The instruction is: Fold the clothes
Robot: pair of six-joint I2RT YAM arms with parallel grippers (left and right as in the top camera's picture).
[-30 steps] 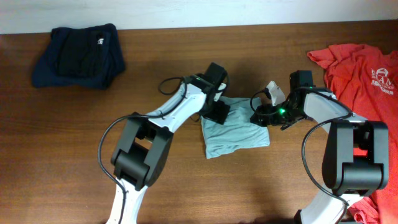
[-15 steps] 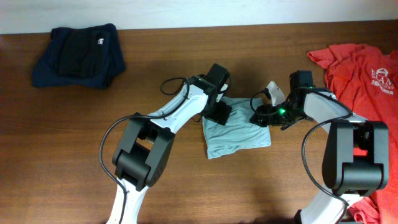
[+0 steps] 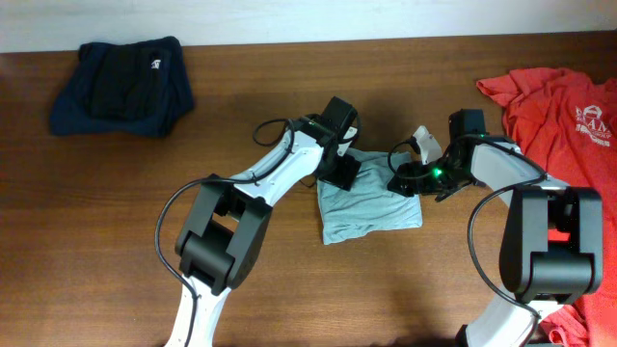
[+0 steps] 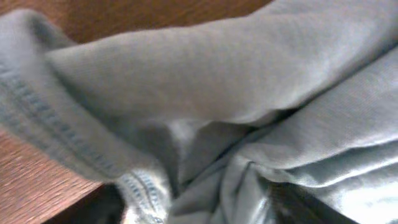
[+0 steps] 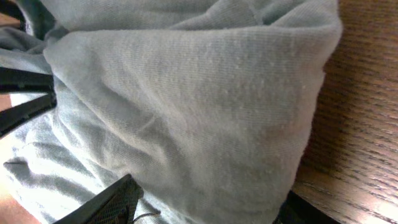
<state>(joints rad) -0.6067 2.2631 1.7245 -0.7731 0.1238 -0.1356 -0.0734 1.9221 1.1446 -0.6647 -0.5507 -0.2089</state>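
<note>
The right end effector [image 3: 403, 181] stands part open around a thick fold at the far right corner of the pale blue-grey T-shirt [image 3: 371, 207]. The left end effector [image 3: 339, 173] sits on its far left corner; whether it grips, I cannot tell. The shirt lies folded at the middle of the desk [image 3: 289, 289], its long axis running left to right.

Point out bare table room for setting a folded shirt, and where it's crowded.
Free: the left front, below the navy pile and left of the left arm; the front middle, between it and the right arm, below the grey shirt. Crowded: the centre, where left gripper and right gripper sit at the grey shirt, and the right edge under the red shirt.
</note>
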